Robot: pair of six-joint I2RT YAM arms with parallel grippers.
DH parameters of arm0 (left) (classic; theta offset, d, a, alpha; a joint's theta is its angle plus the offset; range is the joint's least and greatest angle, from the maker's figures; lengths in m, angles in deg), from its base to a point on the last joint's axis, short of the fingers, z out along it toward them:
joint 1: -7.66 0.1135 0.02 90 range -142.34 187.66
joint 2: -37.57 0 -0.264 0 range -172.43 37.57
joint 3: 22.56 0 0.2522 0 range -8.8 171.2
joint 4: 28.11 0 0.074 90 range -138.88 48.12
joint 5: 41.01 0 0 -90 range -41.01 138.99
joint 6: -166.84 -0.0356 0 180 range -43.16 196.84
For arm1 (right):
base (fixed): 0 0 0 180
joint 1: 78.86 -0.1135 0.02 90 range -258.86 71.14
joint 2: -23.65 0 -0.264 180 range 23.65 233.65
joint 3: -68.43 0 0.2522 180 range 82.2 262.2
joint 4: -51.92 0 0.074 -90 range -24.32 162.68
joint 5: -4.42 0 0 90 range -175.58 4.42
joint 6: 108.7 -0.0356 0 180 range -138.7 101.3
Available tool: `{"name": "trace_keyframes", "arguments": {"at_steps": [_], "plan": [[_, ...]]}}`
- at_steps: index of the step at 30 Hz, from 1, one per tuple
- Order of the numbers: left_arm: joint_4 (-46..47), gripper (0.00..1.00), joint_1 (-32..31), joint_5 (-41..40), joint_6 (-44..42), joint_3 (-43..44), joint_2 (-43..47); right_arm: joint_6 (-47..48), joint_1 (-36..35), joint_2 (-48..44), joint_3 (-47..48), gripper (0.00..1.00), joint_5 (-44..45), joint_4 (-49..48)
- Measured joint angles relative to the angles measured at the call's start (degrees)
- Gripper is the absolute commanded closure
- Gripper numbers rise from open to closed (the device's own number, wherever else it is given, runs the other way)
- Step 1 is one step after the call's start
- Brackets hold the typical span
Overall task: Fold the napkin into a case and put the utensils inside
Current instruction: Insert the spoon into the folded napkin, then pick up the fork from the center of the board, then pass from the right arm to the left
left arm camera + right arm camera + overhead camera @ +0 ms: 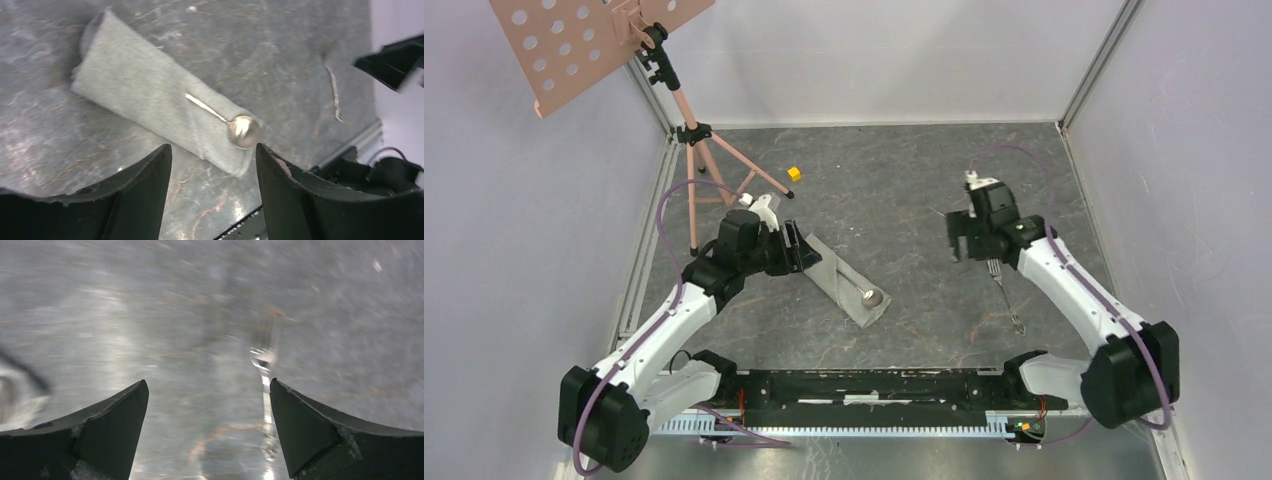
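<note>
- Napkin [836, 285] from above: where does it lie?
- It is a pale grey-green cloth folded into a long narrow strip. It lies flat and slanted on the dark marbled table [904, 190]. A slim shiny silver spoon [859, 287] lies on the napkin, its round bowl at the strip's near end. The left gripper [799, 248] hovers at the napkin's far end, jaws spread and empty. The right gripper [961, 238] is well to the right of the napkin, also released. A second slim silver utensil [1004, 295] lies on the table there, well apart from the napkin. A small yellow cube [793, 173] sits beyond the napkin's far end.
- And the left wrist?
- The napkin [145, 95] runs away from the camera, with the spoon [222, 119] resting on top. The left gripper [212, 150] shows two black fingers [145, 190] standing apart and clamping nothing. The second utensil [334, 92] lies off to the napkin's right.
- Right wrist?
- It is blurred. The right gripper [209, 385] is wide open and empty, and a bright silver streak of the utensil [265, 385] runs beside one finger [310, 425].
</note>
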Motion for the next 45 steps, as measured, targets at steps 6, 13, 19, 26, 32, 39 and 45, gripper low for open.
{"name": "trace_keyframes", "arguments": {"at_steps": [6, 13, 19, 26, 32, 39, 45], "plan": [[-0.07, 0.21, -0.26, 9.9, 0.02, 1.92, 2.93, 10.91, 18.93, 8.35, -2.97, 0.2, -4.37, 2.82], [-0.94, 0.2, -0.42, 16.63, 0.02, 2.16, 6.88, 14.43, 24.33, 14.03, -4.59, 0.36, -8.2, 2.32], [-2.16, 0.2, -0.61, 19.43, 0.04, 2.54, 8.15, 14.53, 24.85, 15.82, -8.15, 0.46, -9.01, 0.66], [-2.6, 0.19, -0.94, 20.57, 0.09, 2.62, 8.46, 12.39, 24.85, 14.05, -11.41, 0.68, -8.81, -0.11], [-2.91, 0.19, -3.19, 20.09, 0.63, 2.69, 8.46, 10.32, 24.87, 12.35, -13.2, 1.0, -9.01, -2.21], [2.82, 0.03, -16.87, 11.06, 2.89, 2.47, 5.14, -0.26, 23.28, 2.43, -19.45, 1.0, -17.81, -7.04], [13.84, 0.04, -30.34, 3.37, 5.81, 3.26, -9.07, -23.56, 12.2, -18.82, -25.2, 1.0, -23.43, -16.28]]}}
